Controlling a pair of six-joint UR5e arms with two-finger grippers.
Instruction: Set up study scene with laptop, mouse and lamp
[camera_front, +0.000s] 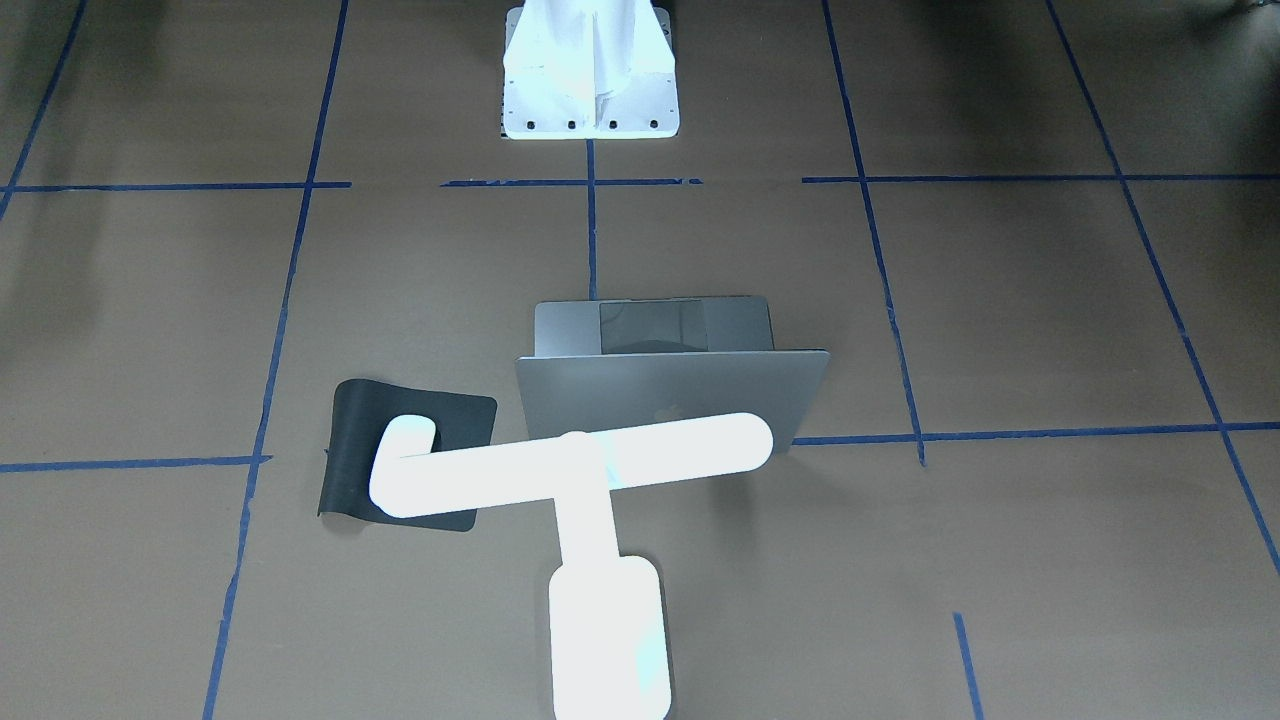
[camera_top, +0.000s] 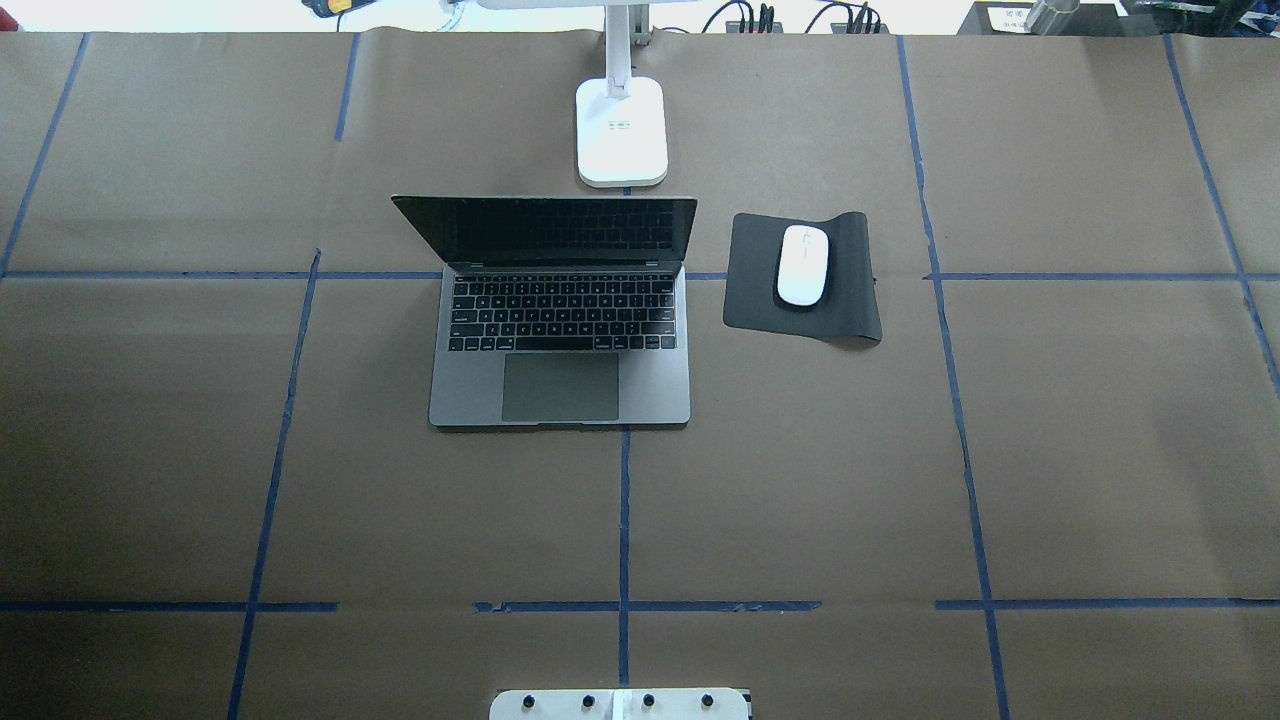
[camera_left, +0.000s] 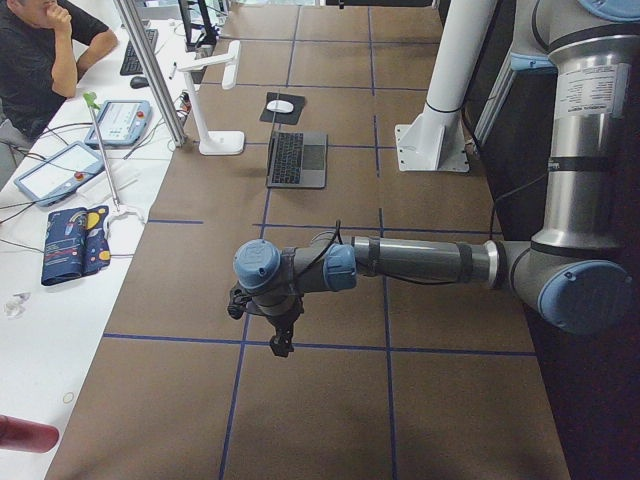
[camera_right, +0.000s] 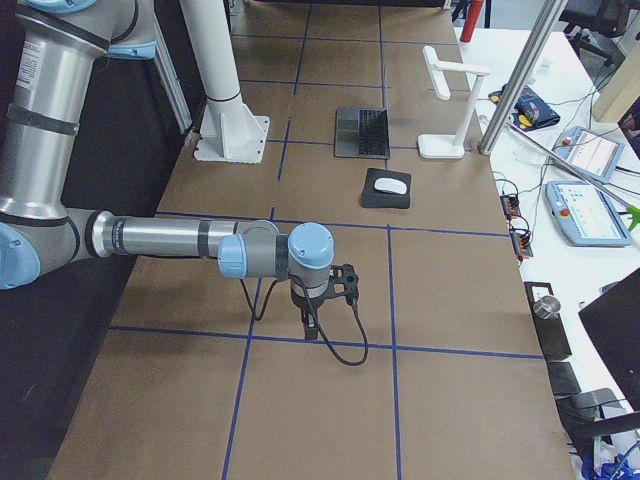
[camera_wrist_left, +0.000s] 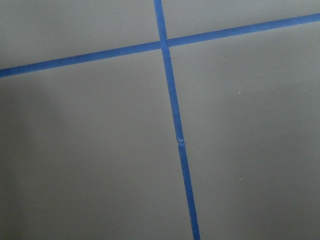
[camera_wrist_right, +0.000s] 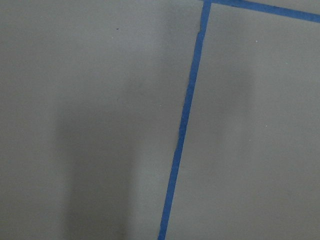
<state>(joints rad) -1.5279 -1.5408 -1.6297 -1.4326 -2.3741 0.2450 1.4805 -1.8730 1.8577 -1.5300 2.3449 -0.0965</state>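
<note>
The grey laptop (camera_top: 560, 340) stands open at the table's middle, its lid (camera_front: 670, 395) showing the logo. The white mouse (camera_top: 803, 264) lies on a black mat (camera_top: 845, 300) to the laptop's right. The glowing white lamp (camera_top: 622, 135) stands behind the laptop, its bar head (camera_front: 600, 465) reaching over lid and mat. My left gripper (camera_left: 283, 345) hangs over bare table far from these things, seen only in the exterior left view; I cannot tell its state. My right gripper (camera_right: 310, 325) hangs likewise at the other end; I cannot tell its state. Both wrist views show only brown paper and blue tape.
A white bolted pedestal (camera_front: 590, 100) stands at the robot's side of the table. Blue tape lines (camera_top: 624, 520) divide the brown paper. A side bench with tablets (camera_left: 60, 170) and a seated operator (camera_left: 40, 50) lies beyond the lamp.
</note>
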